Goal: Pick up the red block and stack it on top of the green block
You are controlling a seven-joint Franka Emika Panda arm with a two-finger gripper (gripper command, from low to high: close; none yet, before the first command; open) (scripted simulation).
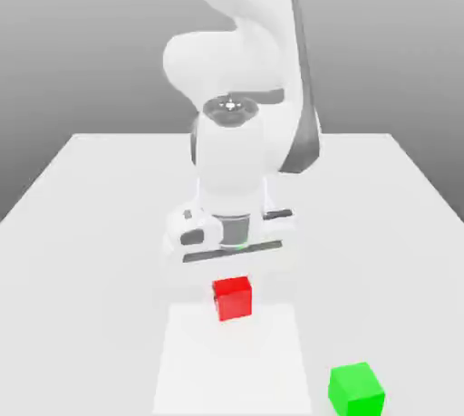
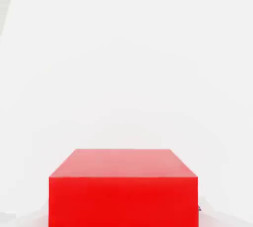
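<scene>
A pale, smooth tabletop (image 1: 91, 224) stretched beneath a gray backdrop (image 1: 82, 33) as we watched a white robot arm (image 1: 231, 156) at work, its links rising past the top edge of the exterior view. On a dark round cap (image 1: 230, 110) of the arm we could make out small pale markings, too small for us to read. A small spot of green (image 1: 240, 246) showed low on the hand's housing. Below it we saw the gripper (image 1: 233, 289) closed on the red block (image 1: 234, 299), its pale fingers drawn in against two opposite sides. The red block was near the middle of the exterior view's width, its top face level in the hand view; whether its underside touched the table, we could not tell. A brighter four-sided patch (image 1: 231, 364) lay on the tabletop toward the camera. The green block (image 1: 355, 392) sat on the table toward the exterior view's right, closer to the camera and well apart from the red one, its top face uncovered. The arm stood in the way of our view of the tabletop directly behind it.
</scene>
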